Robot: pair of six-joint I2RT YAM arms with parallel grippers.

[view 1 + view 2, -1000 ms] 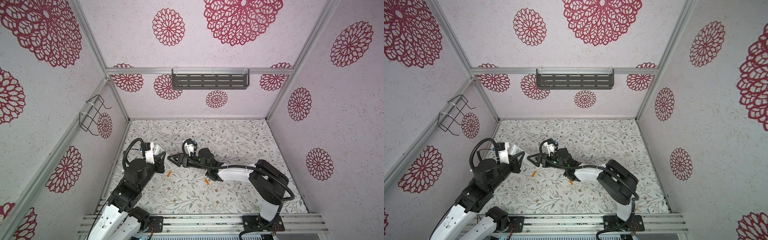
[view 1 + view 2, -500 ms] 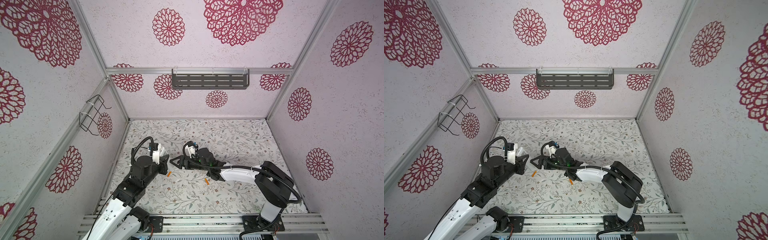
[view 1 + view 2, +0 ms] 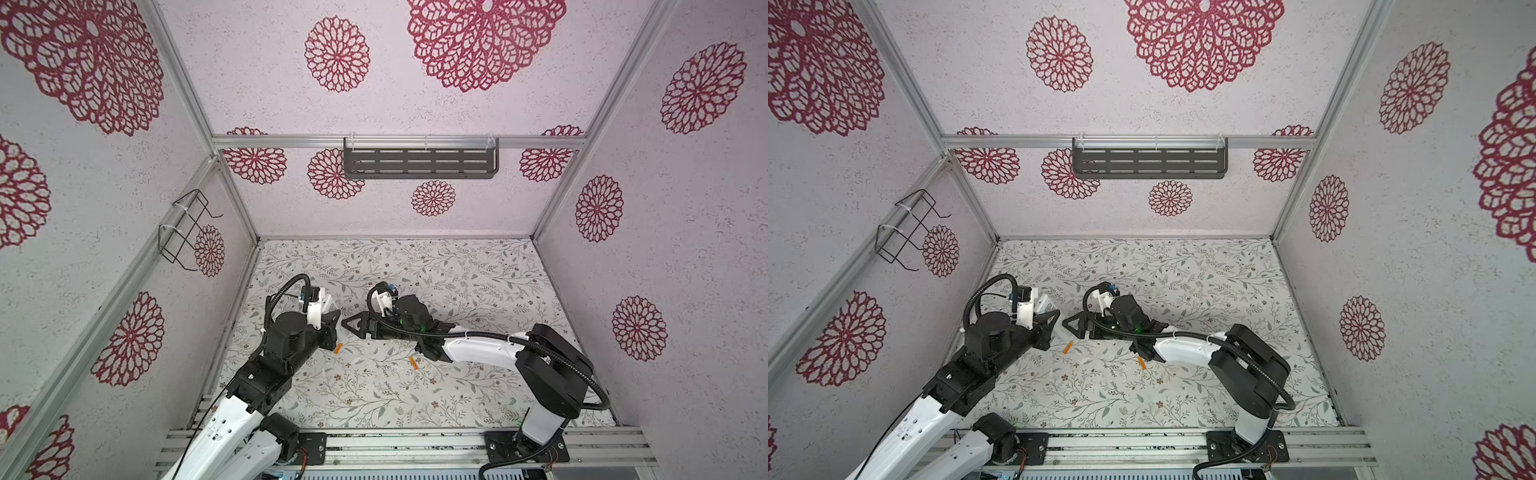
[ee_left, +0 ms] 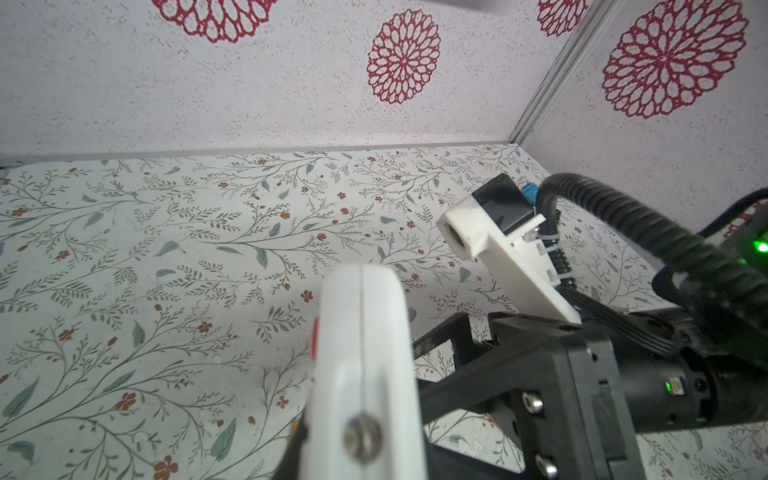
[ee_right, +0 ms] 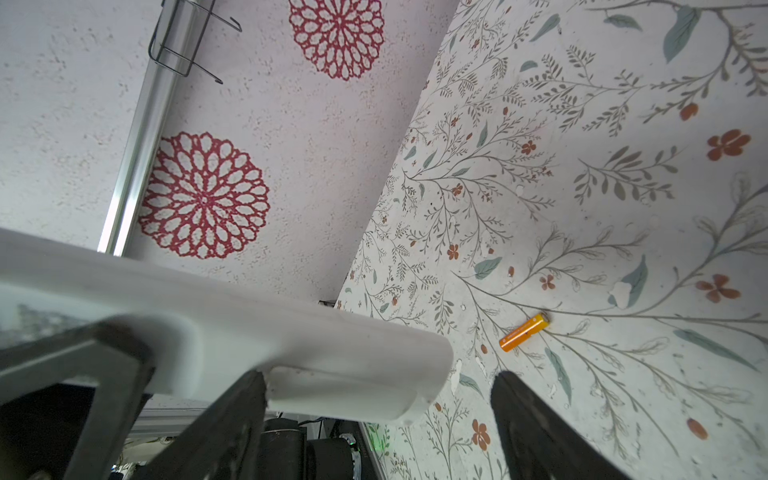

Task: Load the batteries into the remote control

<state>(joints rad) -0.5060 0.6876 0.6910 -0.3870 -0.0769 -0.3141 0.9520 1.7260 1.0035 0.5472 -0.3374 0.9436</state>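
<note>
Left wrist view: remote control (image 4: 365,353) clamped on edge in left gripper (image 3: 333,323), lifted off mat (image 3: 457,282). Right gripper (image 3: 348,327) spread wide at remote's free end; contact impossible to tell. Batteries (image 3: 338,349) loose on mat, one just below the grippers, second battery (image 3: 414,363) beside right forearm. Nothing loaded yet, by the look of it; compartment not visible. Side wall (image 3: 208,316) close beside left arm. Open mat behind and rightward.

The whole bench (image 3: 457,266) is seen from high above its front edge, looking down, in both top views. The left wrist view is set close along the remote control (image 4: 365,353), facing the back wall (image 4: 249,83). The right wrist view is set just beside the same remote control, facing the left wall (image 5: 83,124).
</note>
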